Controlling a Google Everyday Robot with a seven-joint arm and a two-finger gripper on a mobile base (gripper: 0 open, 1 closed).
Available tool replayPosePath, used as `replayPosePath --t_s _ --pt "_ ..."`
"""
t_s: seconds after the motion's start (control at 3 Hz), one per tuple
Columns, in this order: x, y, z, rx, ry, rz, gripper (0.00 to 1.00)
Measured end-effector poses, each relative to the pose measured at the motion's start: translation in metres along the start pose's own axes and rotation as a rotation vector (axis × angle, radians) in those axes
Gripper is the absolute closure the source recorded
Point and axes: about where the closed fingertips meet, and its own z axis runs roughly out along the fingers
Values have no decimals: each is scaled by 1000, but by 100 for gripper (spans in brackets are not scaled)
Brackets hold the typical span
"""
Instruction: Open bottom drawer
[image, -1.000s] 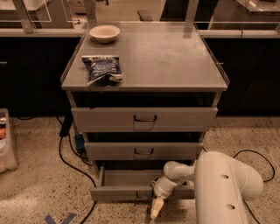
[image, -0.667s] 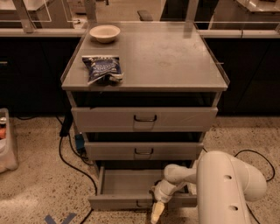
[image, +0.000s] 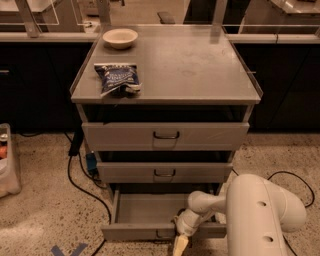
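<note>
The bottom drawer (image: 135, 231) of the grey metal cabinet stands pulled out toward me, its shallow grey tray open to view and bare inside. Its small dark handle sits at the middle of the front, partly hidden behind my wrist. My gripper (image: 180, 244) is at the drawer's front edge, right by the handle, with a pale fingertip pointing down below the front. My white arm (image: 260, 215) fills the lower right. The middle drawer (image: 165, 172) and top drawer (image: 166, 135) above are closed.
A blue snack bag (image: 118, 79) and a white bowl (image: 120, 37) lie on the cabinet top (image: 200, 65). Black cables (image: 80, 180) trail on the speckled floor at the left. A container (image: 7, 165) stands at the far left. Dark counters run behind.
The bottom drawer has slid further out toward me, and my gripper has moved down and back with its front.
</note>
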Motion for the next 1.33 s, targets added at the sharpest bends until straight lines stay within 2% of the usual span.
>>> replayPosePath --t_s 0.33,0.67,1.0,1.33 --pt "-3 2 -10 13 -6 8 0" --pt "4 45 -29 0 -10 53 0" --pt "8 75 -24 -46 -1 55 0" --pt "9 75 -24 -46 -1 55 0"
